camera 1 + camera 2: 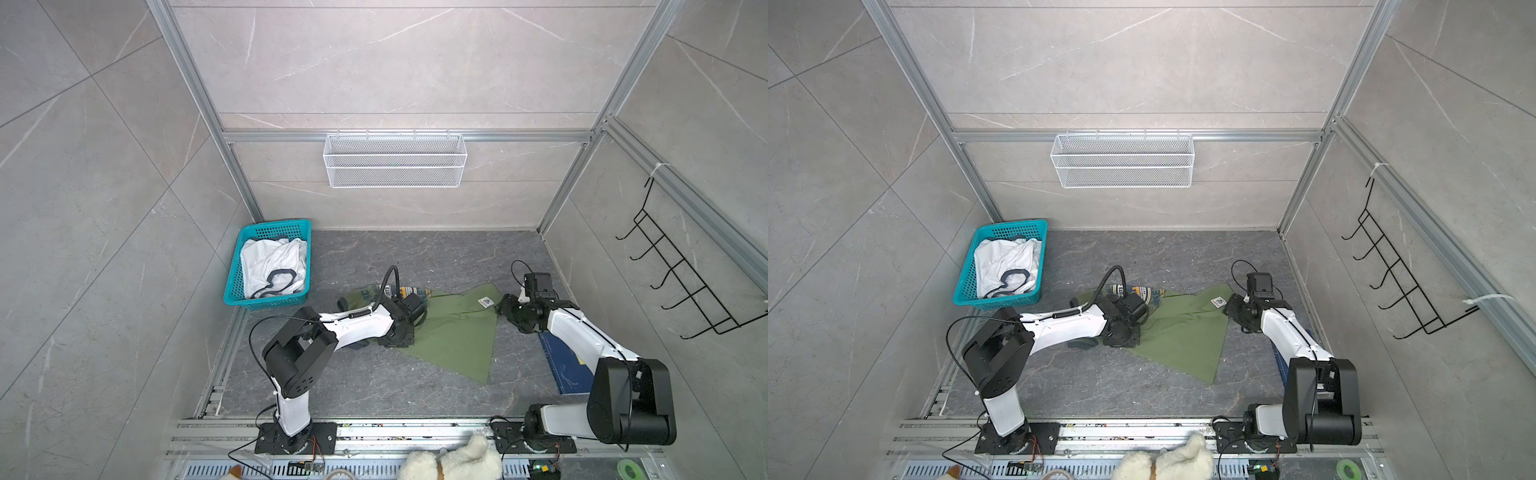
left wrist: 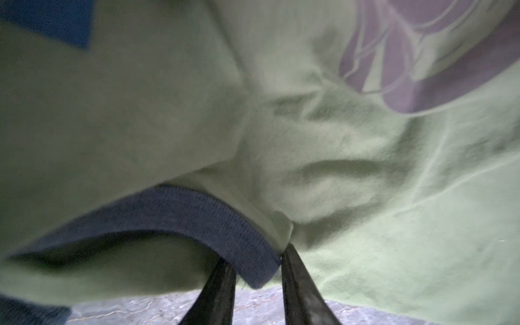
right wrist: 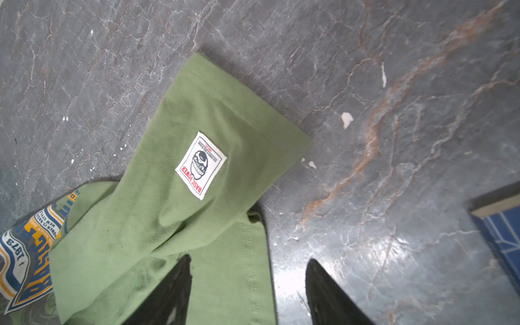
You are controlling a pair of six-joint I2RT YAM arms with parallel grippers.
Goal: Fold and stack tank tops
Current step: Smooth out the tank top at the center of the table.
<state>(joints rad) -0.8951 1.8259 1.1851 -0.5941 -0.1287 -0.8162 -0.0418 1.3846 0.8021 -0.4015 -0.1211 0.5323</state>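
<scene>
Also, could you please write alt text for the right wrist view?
An olive green tank top lies rumpled on a grey marbled tabletop, white BASIC POWER label up. The open right gripper spans the cloth's edge; the top's badge print and a blue board sit at the margins.

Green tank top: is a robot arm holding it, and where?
Left tool has the navy trim of the olive green tank top between its fingers; firm grip cannot be told. Right tool is open, empty.
</scene>
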